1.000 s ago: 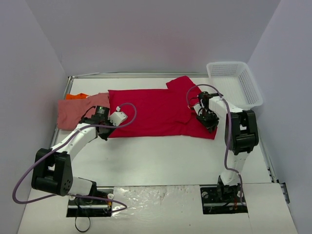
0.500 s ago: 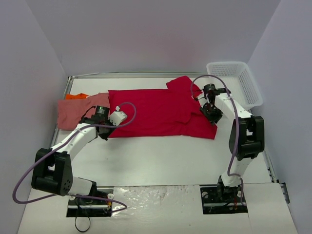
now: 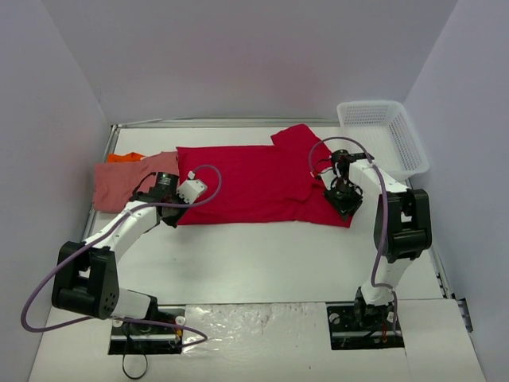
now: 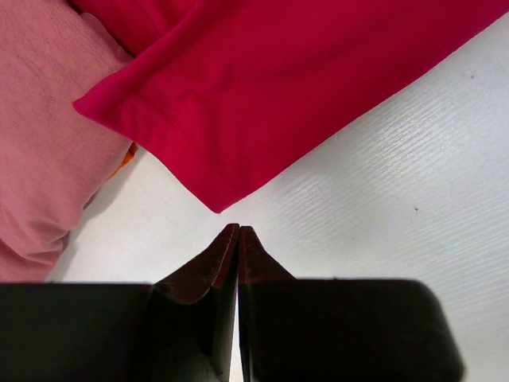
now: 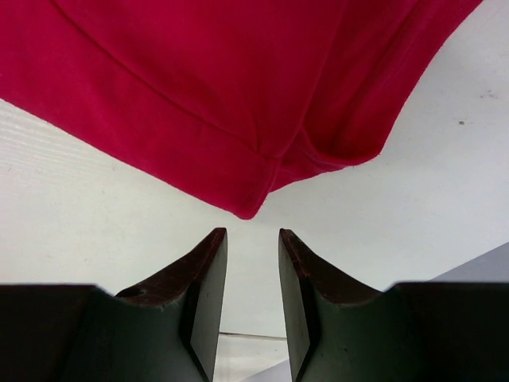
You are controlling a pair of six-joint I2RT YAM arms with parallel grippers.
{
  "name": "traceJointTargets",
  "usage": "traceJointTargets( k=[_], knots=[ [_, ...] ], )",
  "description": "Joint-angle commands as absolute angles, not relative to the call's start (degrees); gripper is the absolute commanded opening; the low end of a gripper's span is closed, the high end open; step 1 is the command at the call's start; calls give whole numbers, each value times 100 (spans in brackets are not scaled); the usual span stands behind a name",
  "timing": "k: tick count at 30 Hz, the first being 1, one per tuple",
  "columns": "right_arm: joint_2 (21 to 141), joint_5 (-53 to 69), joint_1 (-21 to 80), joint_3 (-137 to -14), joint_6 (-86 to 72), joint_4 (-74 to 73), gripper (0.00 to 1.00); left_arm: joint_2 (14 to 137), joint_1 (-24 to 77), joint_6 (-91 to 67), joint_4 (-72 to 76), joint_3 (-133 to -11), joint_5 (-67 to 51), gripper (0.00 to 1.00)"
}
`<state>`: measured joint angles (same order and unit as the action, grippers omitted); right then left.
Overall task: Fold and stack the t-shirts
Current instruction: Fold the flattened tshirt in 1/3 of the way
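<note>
White table (image 3: pixel 262 255), mesh basket (image 3: pixel 383 137) near red t-shirt (image 3: pixel 246 183)

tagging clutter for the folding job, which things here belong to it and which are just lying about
Belongs to the job:
red t-shirt, spread flat
pink t-shirt, at its left
orange t-shirt, mostly hidden behind the pink one

Just lying about:
white mesh basket, far right corner

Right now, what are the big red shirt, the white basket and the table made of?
The bright red cloth t-shirt looks like soft matte fabric: stitched hem, limp folds. The white mesh basket seems to be moulded plastic, with a regular lattice of holes. The white table shows faint grain lines, perhaps painted wood or laminate.
</note>
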<state>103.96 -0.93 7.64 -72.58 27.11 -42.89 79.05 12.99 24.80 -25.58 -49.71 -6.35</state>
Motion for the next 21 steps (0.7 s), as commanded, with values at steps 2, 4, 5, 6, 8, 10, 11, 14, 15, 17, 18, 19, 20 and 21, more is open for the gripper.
traceJointTargets(
  k=[2,4,5,6,8,10,11,14,15,17,18,19,20,21],
  knots=[
    [10406,141,694,-7268,2821,-4588,29,7893,1257,2382,-2505,-5142,-598,2],
    [10476,167,677,-7295,2830,-4570,29,7893,1257,2382,-2487,-5124,-589,2],
    [10520,184,668,-7312,2839,-4570,29,7893,1257,2382,-2487,-5124,-580,2],
    [10599,202,659,-7312,2848,-4562,29,7893,1257,2391,-2479,-5107,-571,2],
    [10669,220,642,-7330,2856,-4544,29,7884,1257,2391,-2461,-5089,-536,2],
    [10758,228,624,-7339,2865,-4535,29,7875,1257,2399,-2452,-5063,-536,2],
    [10819,255,615,-7339,2865,-4526,29,7875,1257,2399,-2443,-5063,-536,2],
    [10924,272,589,-7339,2874,-4483,29,7875,1257,2399,-2417,-5027,-519,2],
    [10934,272,580,-7330,2874,-4482,29,7884,1257,2399,-2417,-5027,-519,2],
    [10995,273,571,-7330,2874,-4465,29,7893,1257,2408,-2400,-5027,-519,2],
    [10995,272,563,-7330,2874,-4456,28,7893,1257,2408,-2408,-5027,-519,2],
    [10995,272,554,-7330,2874,-4447,28,7893,1257,2408,-2408,-5027,-519,2],
    [10995,272,545,-7330,2883,-4447,24,7893,1257,2408,-2400,-5027,-519,2],
    [10986,272,536,-7339,2883,-4456,22,7893,1266,2408,-2399,-5027,-519,2]
  ],
)
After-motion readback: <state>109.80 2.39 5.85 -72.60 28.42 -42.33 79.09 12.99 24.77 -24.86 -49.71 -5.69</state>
